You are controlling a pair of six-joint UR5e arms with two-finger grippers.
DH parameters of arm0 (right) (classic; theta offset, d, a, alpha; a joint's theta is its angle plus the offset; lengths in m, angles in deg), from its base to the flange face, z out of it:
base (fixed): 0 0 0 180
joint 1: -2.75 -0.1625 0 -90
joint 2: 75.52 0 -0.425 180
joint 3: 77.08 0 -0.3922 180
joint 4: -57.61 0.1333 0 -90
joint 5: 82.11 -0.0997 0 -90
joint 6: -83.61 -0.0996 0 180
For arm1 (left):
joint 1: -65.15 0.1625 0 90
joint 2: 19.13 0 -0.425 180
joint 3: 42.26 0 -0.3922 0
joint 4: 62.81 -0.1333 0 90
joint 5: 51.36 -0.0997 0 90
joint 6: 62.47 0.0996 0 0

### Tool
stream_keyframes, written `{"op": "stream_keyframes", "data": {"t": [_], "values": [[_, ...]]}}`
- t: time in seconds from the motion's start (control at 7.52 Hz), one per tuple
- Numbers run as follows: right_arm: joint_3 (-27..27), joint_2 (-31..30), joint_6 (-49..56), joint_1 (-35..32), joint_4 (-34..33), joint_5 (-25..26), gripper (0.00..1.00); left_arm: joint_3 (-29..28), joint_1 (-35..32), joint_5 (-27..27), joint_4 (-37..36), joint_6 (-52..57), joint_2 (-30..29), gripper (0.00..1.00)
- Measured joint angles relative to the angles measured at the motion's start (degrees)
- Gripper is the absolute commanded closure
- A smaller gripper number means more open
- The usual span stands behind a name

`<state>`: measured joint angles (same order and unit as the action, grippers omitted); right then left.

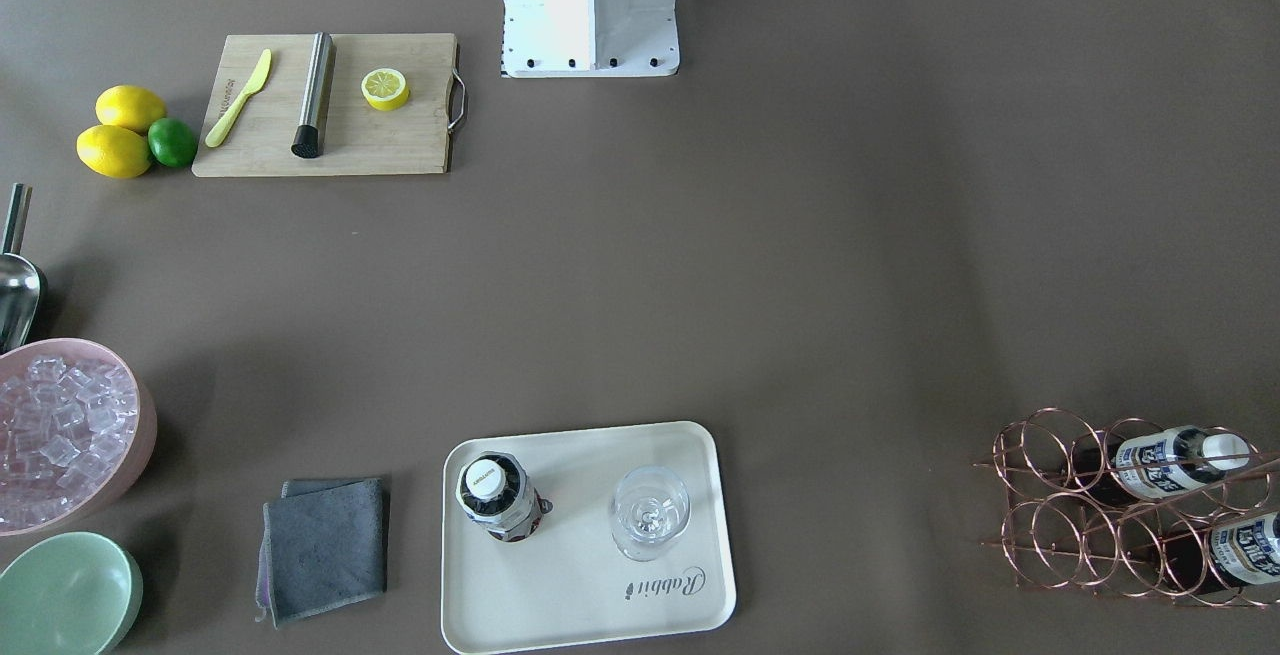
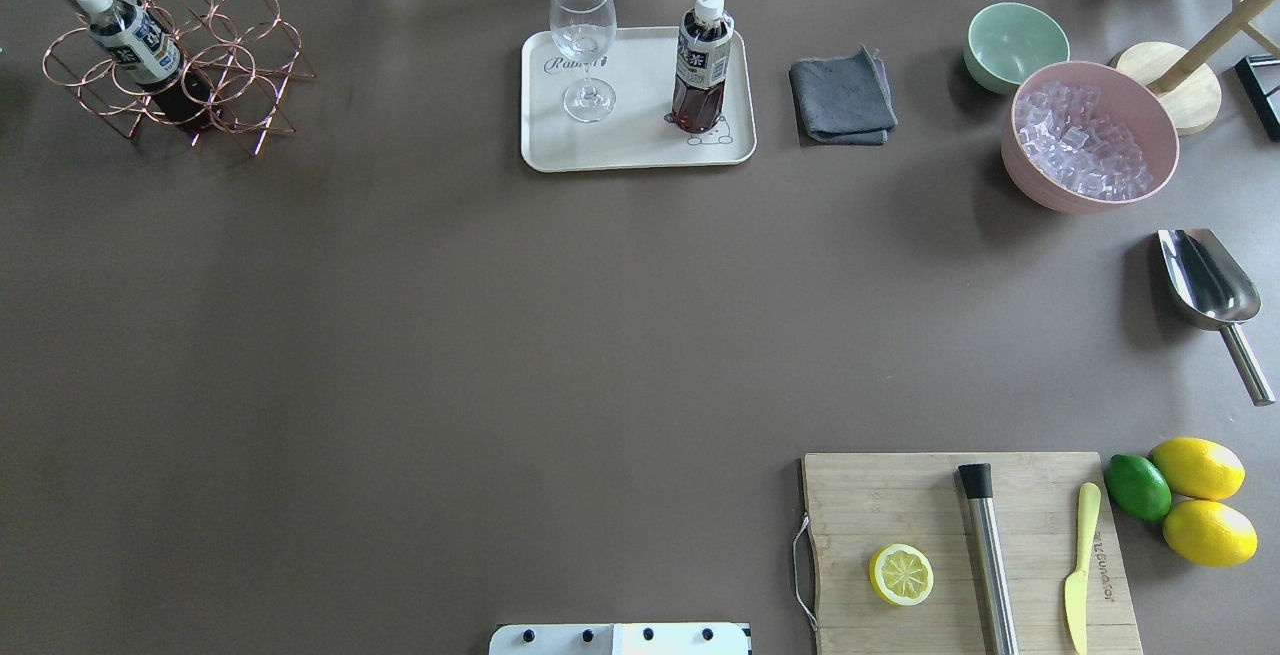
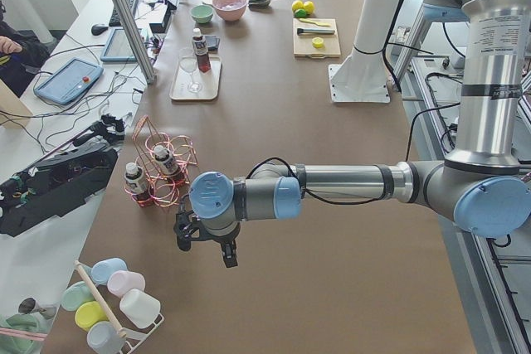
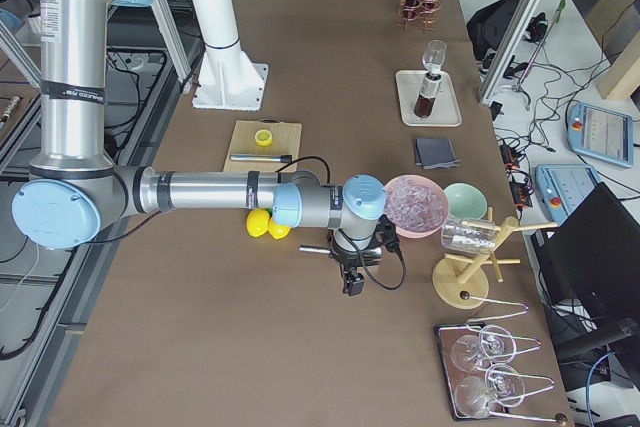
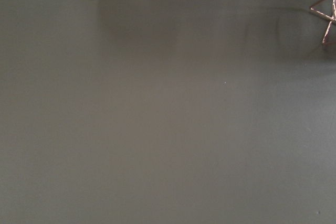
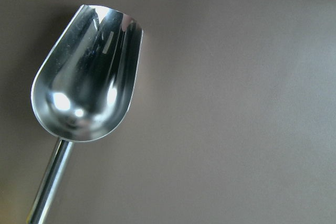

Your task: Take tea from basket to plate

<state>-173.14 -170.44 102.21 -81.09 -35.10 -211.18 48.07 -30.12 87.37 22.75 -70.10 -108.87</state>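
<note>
One tea bottle (image 1: pixel 497 495) stands upright on the cream plate (image 1: pixel 560 615), also in the overhead view (image 2: pixel 703 60). Two more tea bottles (image 1: pixel 1170 460) (image 1: pixel 1245 547) lie in the copper wire basket (image 1: pixel 1050 495) at the table's far left corner (image 2: pixel 230 65). My left gripper (image 3: pixel 206 248) shows only in the exterior left view, well above bare table just short of the basket (image 3: pixel 178 155). My right gripper (image 4: pixel 352 282) shows in the exterior right view, beside the pink bowl, and at the top edge of the exterior left view. Both are open.
A wine glass (image 1: pixel 650 510) shares the plate. A grey cloth (image 1: pixel 322 547), a green bowl (image 1: pixel 65 595) and a pink bowl of ice (image 1: pixel 60 430) sit beside it. A steel scoop (image 6: pixel 86 72) lies under my right wrist. A cutting board (image 1: pixel 330 105) and citrus lie near the base.
</note>
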Motion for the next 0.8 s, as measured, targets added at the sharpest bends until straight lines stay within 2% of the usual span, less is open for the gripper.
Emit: {"op": "stream_keyframes", "data": {"t": [0.27,0.8], "values": [[0.16,-0.49,0.02,0.00,-0.01,0.98,0.00,3.90,-0.04,-3.43,-2.49,-0.04,1.23,0.02],[-0.05,-1.95,0.16,-0.28,0.25,2.32,0.00,9.31,0.64,-4.41,-5.68,0.26,1.98,0.02]]}}
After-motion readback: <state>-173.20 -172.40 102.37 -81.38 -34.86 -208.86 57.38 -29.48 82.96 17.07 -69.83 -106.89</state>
